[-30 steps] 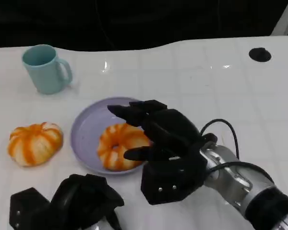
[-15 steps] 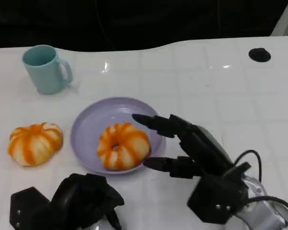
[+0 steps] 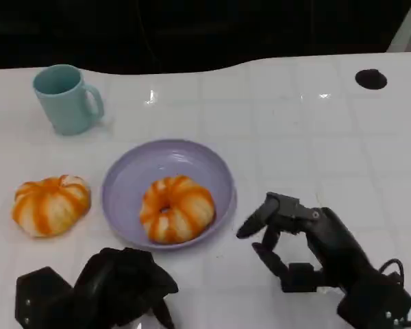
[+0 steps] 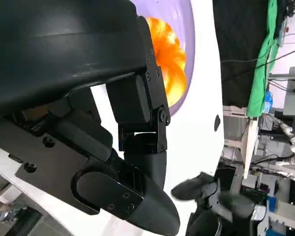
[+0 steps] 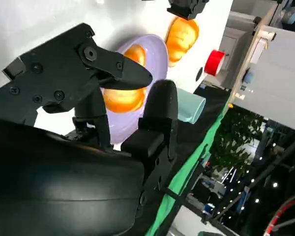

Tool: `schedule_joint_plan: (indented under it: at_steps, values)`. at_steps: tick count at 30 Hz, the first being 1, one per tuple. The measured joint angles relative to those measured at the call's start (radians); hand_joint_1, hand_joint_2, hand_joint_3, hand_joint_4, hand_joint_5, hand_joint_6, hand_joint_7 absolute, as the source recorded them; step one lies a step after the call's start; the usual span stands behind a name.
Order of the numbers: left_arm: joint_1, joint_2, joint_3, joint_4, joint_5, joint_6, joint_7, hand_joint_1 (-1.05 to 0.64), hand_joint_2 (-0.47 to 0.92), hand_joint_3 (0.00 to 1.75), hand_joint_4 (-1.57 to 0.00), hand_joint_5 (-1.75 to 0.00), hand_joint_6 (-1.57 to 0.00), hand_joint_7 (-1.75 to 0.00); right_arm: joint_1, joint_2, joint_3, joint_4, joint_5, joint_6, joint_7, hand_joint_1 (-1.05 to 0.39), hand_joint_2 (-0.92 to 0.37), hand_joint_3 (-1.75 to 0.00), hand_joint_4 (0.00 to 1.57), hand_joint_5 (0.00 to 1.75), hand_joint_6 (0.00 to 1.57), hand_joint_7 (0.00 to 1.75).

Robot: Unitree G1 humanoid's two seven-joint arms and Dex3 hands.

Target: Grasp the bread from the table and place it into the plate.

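Black right hand [image 3: 298,236] low beside lavender round plate [image 3: 127,184] rim, fingers apart, empty; black left hand [image 3: 99,291] curled, empty, near table edge.

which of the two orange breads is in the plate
The bread nearer the right hand: it sits inside the purple plate. The other bread lies on the bare table, beside the plate, below the teal mug.
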Motion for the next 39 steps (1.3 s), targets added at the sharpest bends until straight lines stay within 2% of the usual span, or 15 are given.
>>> schedule_joint_plan:
  at_steps: [8,22,29,39]
  values:
    - [0.001,0.000,-0.001,-0.003,0.000,0.005,0.000,-1.05,0.77,0.01,-1.53,-0.85,-1.57,-0.48,0.094,-0.035,-0.045,-0.098,0.026,0.042,0.053,-0.31,-0.56,-1.03,0.62,1.75,0.52,1.53]
    - [0.001,0.002,-0.001,-0.005,0.000,0.007,0.000,-1.05,0.78,0.01,-1.53,-0.86,-1.57,-0.48,0.233,-0.076,-0.112,-0.199,0.061,0.080,0.111,-0.35,-0.65,-0.87,0.66,1.75,0.59,1.46]
    - [0.001,0.006,0.000,-0.005,0.000,0.007,0.000,-1.05,0.78,0.01,-1.53,-0.86,-1.57,-0.48,0.255,-0.063,-0.121,-0.200,0.106,0.077,0.124,-0.35,-0.74,-0.74,0.69,1.74,0.73,1.35]
    - [0.005,0.009,0.001,-0.014,-0.002,0.007,0.000,-1.05,0.78,0.01,-1.53,-0.87,-1.57,-0.49,0.272,-0.039,-0.123,-0.198,0.168,0.112,0.155,-0.38,-0.76,-0.71,0.70,1.74,0.73,1.33]
